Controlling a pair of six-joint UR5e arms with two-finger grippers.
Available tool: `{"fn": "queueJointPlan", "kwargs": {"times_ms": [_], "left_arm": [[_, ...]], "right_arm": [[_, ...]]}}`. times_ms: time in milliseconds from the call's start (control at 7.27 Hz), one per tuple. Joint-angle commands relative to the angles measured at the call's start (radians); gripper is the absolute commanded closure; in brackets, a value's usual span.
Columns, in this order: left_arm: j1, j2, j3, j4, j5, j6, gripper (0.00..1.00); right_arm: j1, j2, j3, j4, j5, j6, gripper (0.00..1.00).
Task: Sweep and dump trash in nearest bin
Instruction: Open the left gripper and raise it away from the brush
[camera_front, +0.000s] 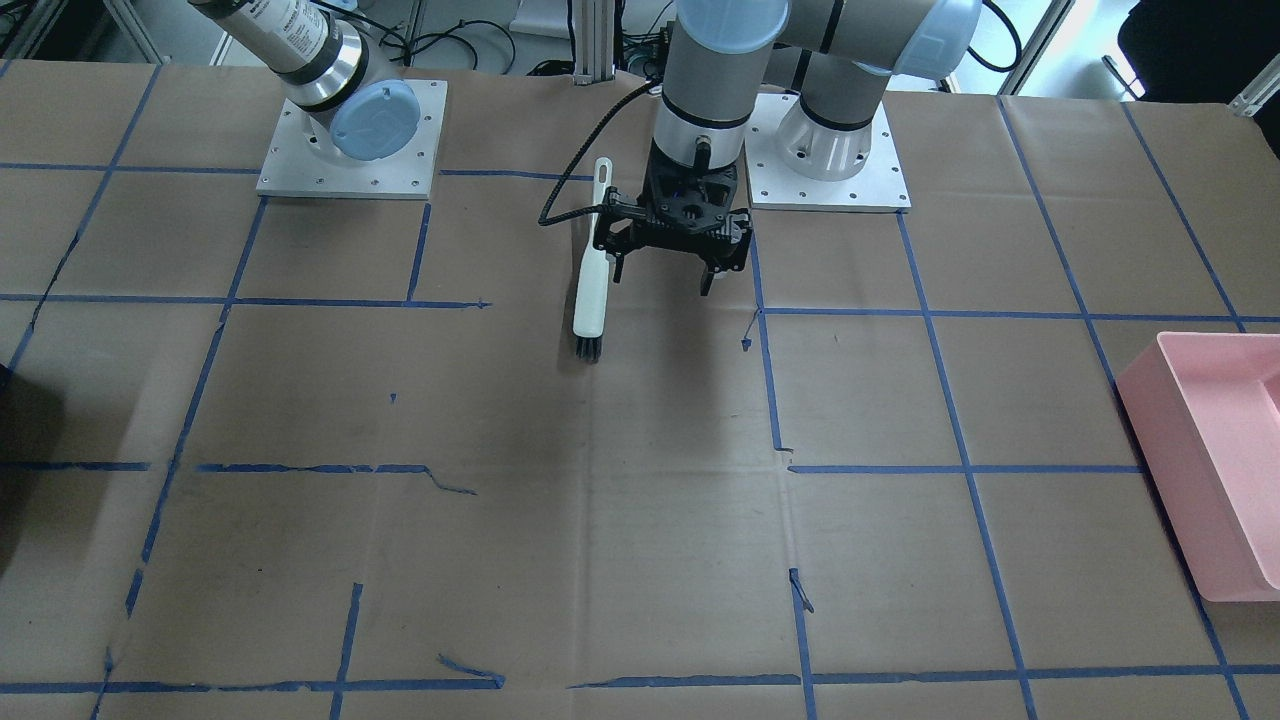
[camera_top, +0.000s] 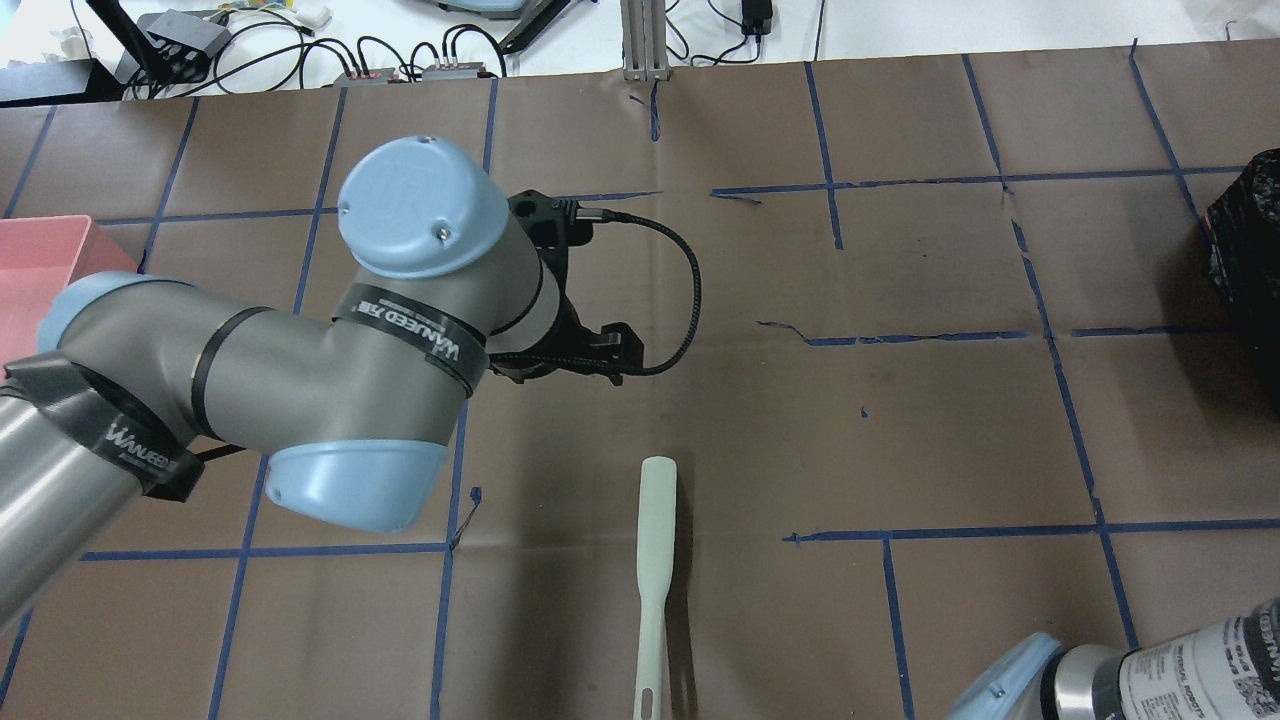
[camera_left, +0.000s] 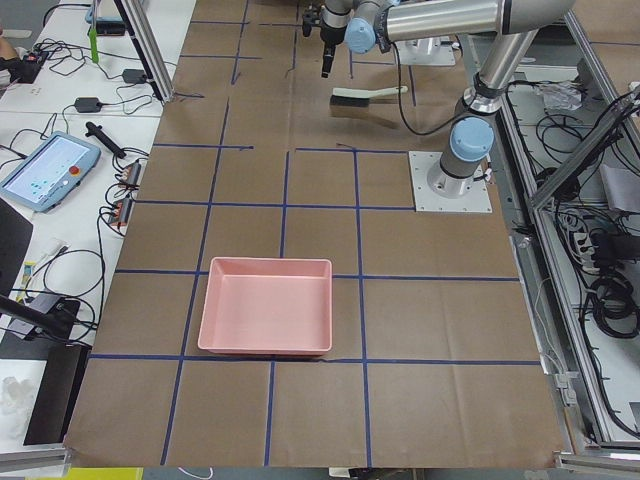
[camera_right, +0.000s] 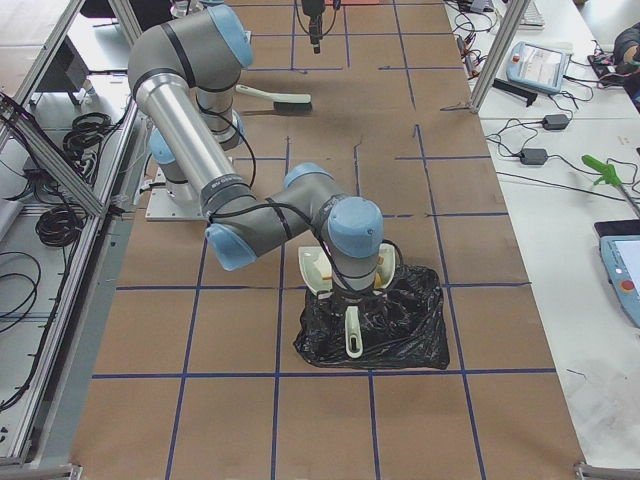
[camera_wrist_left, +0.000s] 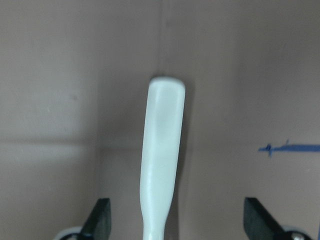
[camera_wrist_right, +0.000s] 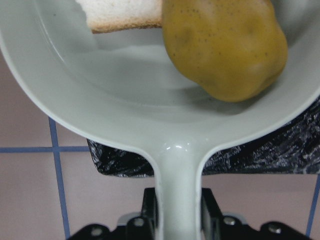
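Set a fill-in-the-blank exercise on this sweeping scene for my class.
1. The right gripper holds a dustpan over a ____ bin bag.
2. Beside the bread piece in the dustpan lies a ____ oval.
3. The left gripper over the brush is ____.
4. The tray is ____.
Missing words: black; yellow; open; pink.

A surface (camera_front: 600, 520) covered in brown paper with a blue tape grid carries a white plastic hand brush with black bristles (camera_front: 592, 270). It lies flat at mid-width on the near side, bristles pointing far. A shallow pink rectangular plastic bin (camera_left: 266, 318) sits at the left end and a crumpled black plastic bag (camera_right: 405, 325) at the right end. 2 square metal base plates (camera_front: 415, 150) lie along the near edge.
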Motion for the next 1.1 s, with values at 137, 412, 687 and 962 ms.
{"fn": "queueJointPlan", "kwargs": {"times_ms": [137, 412, 687, 962], "left_arm": [[0.124, 0.088, -0.001, -0.116, 0.002, 0.113, 0.0], [0.171, 0.12, -0.001, -0.141, 0.005, 0.145, 0.0], [0.267, 0.192, 0.01, -0.245, 0.0, 0.199, 0.0], [0.275, 0.237, 0.071, -0.408, 0.0, 0.196, 0.0]], "right_arm": [[-0.02, 0.151, -0.203, 0.017, -0.013, -0.034, 1.0], [-0.014, 0.146, -0.198, 0.005, -0.074, -0.028, 1.0], [-0.007, 0.137, -0.207, -0.025, -0.113, -0.019, 1.0], [0.028, 0.136, -0.205, -0.085, -0.163, 0.024, 1.0]]}}
